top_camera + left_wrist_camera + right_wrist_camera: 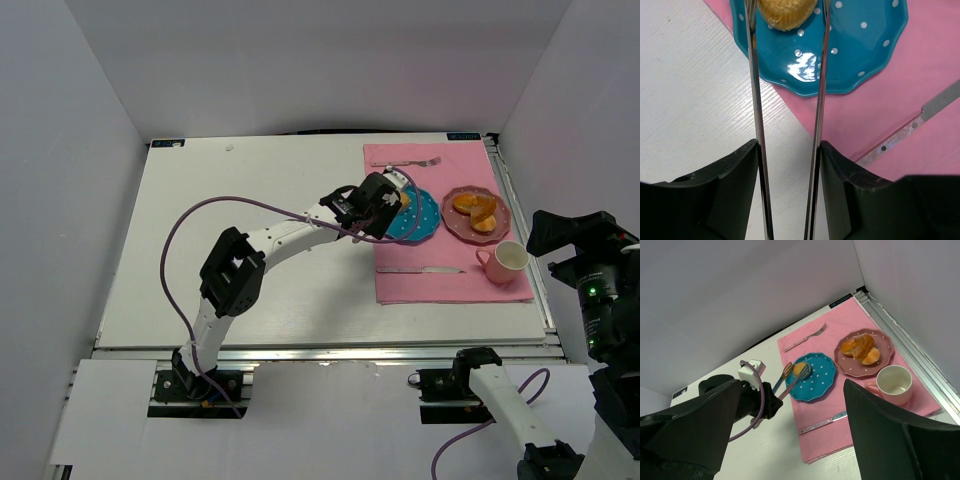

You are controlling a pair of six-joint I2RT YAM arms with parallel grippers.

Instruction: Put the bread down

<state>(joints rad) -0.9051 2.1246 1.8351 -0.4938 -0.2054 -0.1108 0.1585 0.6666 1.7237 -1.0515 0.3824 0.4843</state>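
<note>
The bread (pixel 785 12) is a small round golden roll lying on the blue dotted plate (pixel 860 50), near its left rim. My left gripper (pixel 789 150) is shut on a pair of metal tongs (pixel 754 90), its pads pressed against the two arms. The tong heads stand one on each side of the bread (pixel 800 369); the left head is a little apart from it. From above, the left gripper (pixel 372 205) hovers at the plate's (pixel 425 215) left edge. My right gripper (pixel 792 390) is held high at the right side, open and empty.
A pink placemat (pixel 440 285) carries the blue plate, a pink plate (pixel 475 213) with orange bread pieces, a pink cup (pixel 505 262), a knife (pixel 420 269) and a fork (pixel 405 162). Walls enclose the table on three sides.
</note>
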